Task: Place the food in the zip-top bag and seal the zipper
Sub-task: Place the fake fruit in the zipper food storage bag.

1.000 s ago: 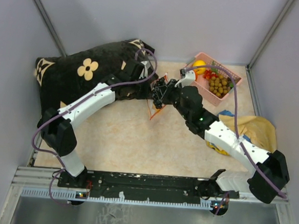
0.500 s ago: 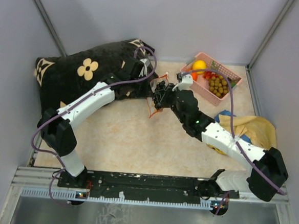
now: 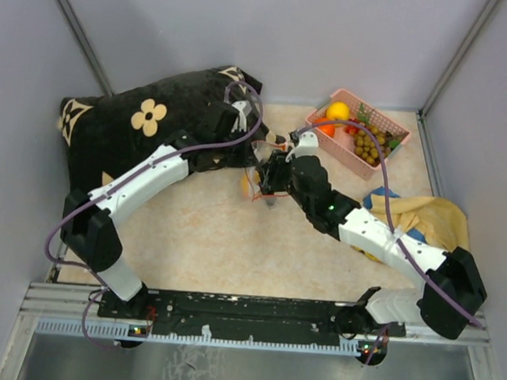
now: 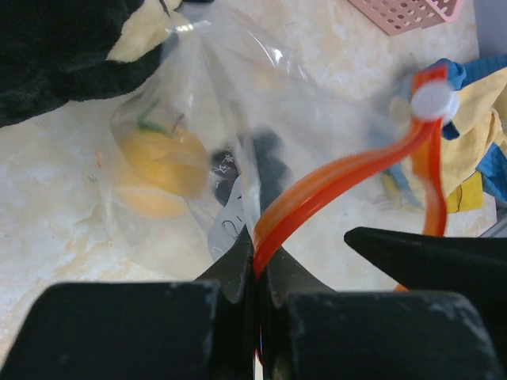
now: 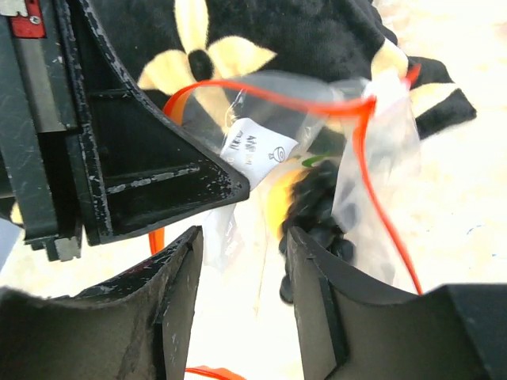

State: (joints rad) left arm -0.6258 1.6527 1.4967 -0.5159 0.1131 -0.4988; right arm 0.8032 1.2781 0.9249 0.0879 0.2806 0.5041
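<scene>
My left gripper (image 4: 255, 257) is shut on the orange-red zipper (image 4: 341, 178) and holds the mouth of the clear zip-top bag (image 4: 198, 103) up off the table. A yellow fruit (image 4: 154, 170) and a blurred dark bunch (image 4: 261, 158) show through the plastic. My right gripper (image 5: 245, 277) is open just at the bag's mouth, and the dark bunch (image 5: 317, 214) hangs loose beyond its fingers next to the yellow fruit (image 5: 279, 202). From above, both grippers (image 3: 258, 155) (image 3: 270, 175) meet over the bag (image 3: 255, 188). More food, an orange fruit (image 3: 337, 109) and tan balls (image 3: 370, 146), lies in the pink basket.
The pink basket (image 3: 382, 114) stands at the back right. A black cushion with cream flowers (image 3: 145, 117) lies at the back left, right behind the bag. A yellow-and-blue cloth (image 3: 426, 215) is bunched at the right under my right arm.
My right gripper has opened and its arm has swung left towards the bag. The dark bunch has left its fingers and now hangs in the bag, blurred.
</scene>
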